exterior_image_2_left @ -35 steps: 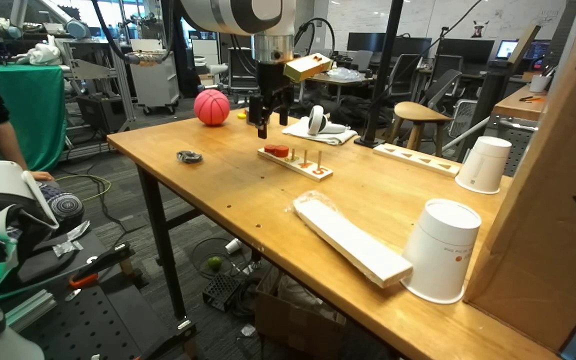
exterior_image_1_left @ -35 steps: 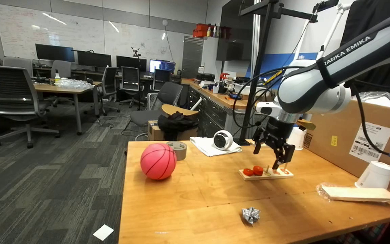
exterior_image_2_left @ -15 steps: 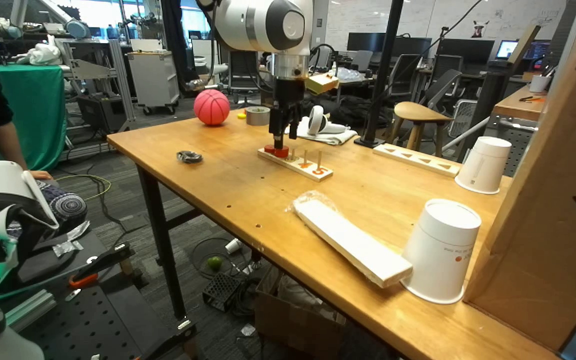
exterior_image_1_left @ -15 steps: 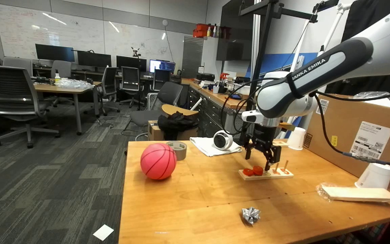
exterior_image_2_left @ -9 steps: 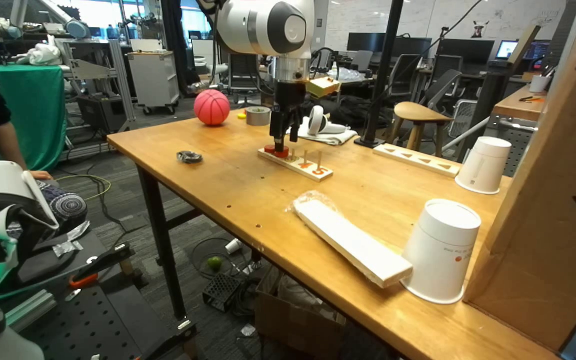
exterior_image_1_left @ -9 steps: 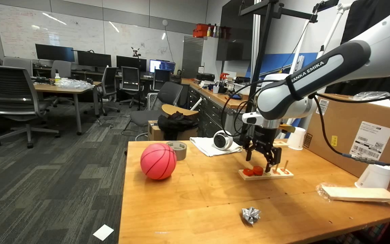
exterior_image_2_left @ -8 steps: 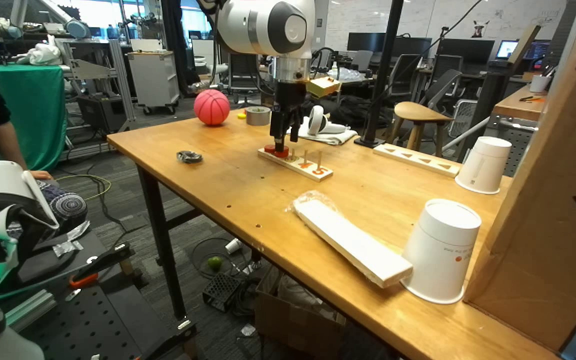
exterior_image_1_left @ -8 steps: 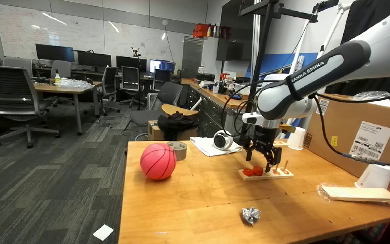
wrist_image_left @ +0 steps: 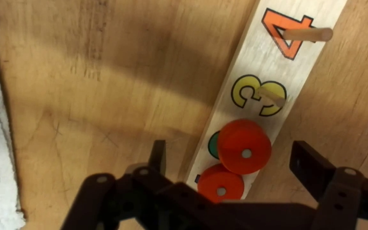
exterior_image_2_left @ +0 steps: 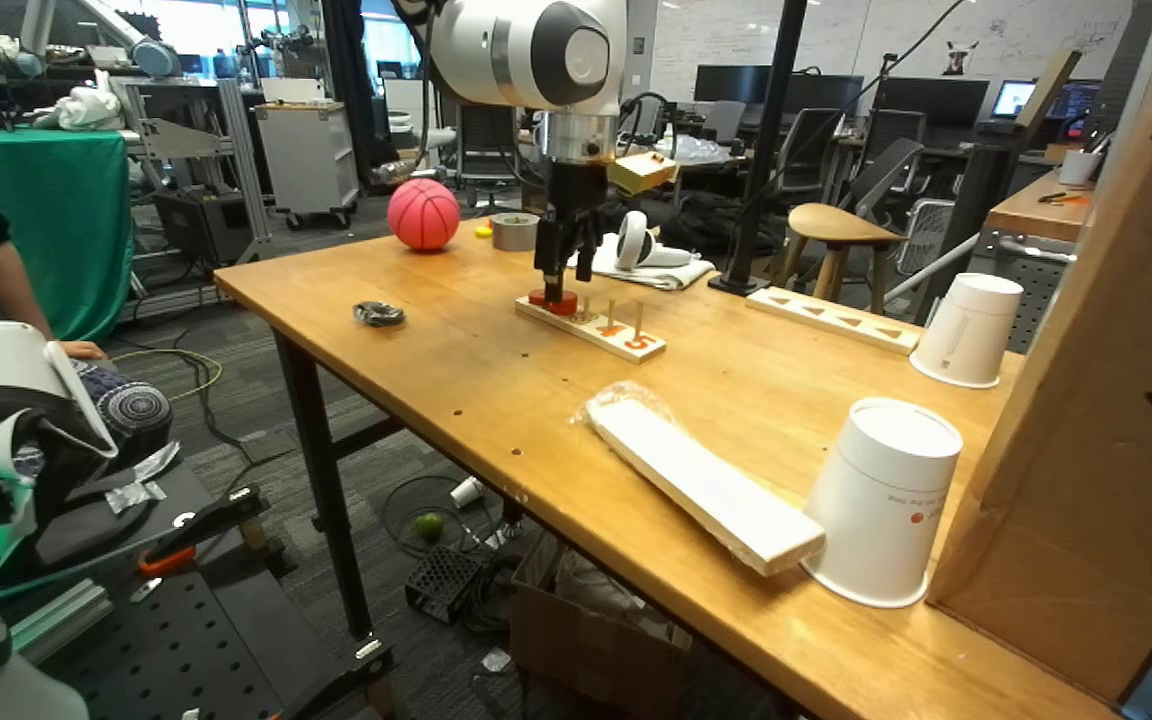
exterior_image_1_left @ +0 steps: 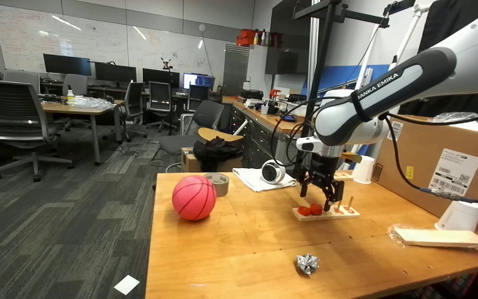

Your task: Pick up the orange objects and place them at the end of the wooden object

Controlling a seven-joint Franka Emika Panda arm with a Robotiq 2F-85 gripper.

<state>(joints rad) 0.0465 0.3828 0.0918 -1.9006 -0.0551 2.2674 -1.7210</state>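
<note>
Tool [wrist_image_left: 228, 149]: spread wide, empty | number board [wrist_image_left: 275, 68]: one | orange discs [wrist_image_left: 244, 143]: two | bare pegs [exterior_image_2_left: 611, 317]: three

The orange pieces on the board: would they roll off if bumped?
Probably not: what look like peg tips sit in the middle of the orange pieces, so a bump would more likely nudge the board. They seem stiff, their round outlines showing no sag. Far smaller than the ball, they are probably light.
</note>
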